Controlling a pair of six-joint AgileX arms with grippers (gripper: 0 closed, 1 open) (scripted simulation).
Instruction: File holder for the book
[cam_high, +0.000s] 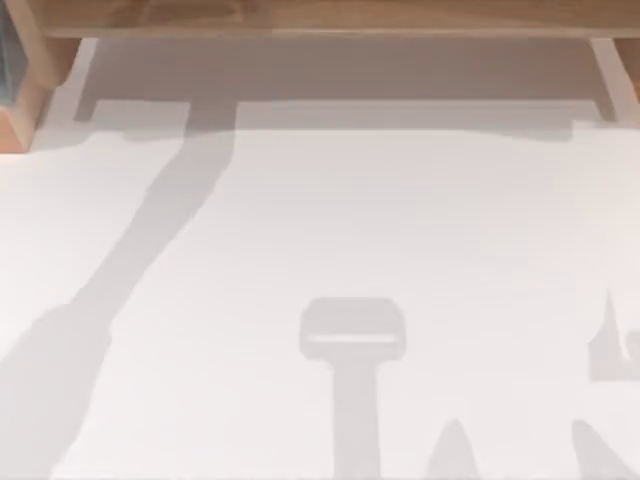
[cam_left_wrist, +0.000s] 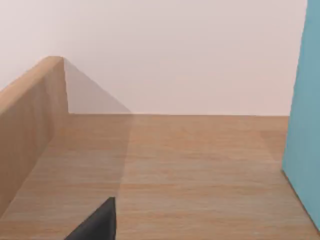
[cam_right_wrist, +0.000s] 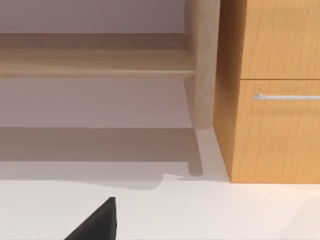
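Item 1. Left tool (cam_left_wrist: 97, 224): we record a dark wedge of it at the lower edge of the left wrist view, hanging above a wooden shelf surface (cam_left_wrist: 190, 170). We cannot tell whether it is open or closed, and we see nothing held in it.

Item 2. Teal panel (cam_left_wrist: 302, 110): it stands upright on that wooden surface, at the side of the left tool and apart from it. We cannot tell whether it is the book or the file holder. In the top view a teal patch (cam_high: 6, 60) sits at the far left, up against a wooden frame (cam_high: 30, 100).

Item 3. Low wooden side wall (cam_left_wrist: 30, 115): it borders the shelf surface on the side opposite the teal panel.

Item 4. Right tool (cam_right_wrist: 97, 224): we record a dark wedge above the white bench (cam_right_wrist: 225, 210). We cannot tell its state.

Item 5. Wooden cabinet (cam_right_wrist: 275, 125): it has a metal drawer handle (cam_right_wrist: 287, 96) and stands on the bench beyond the right tool, with a pale wooden post (cam_right_wrist: 201, 65) just beside it.

Item 6. Bench (cam_high: 320, 220), top view: white and crossed by grey shadows, with a wooden shelf (cam_high: 320, 15) along its far edge.
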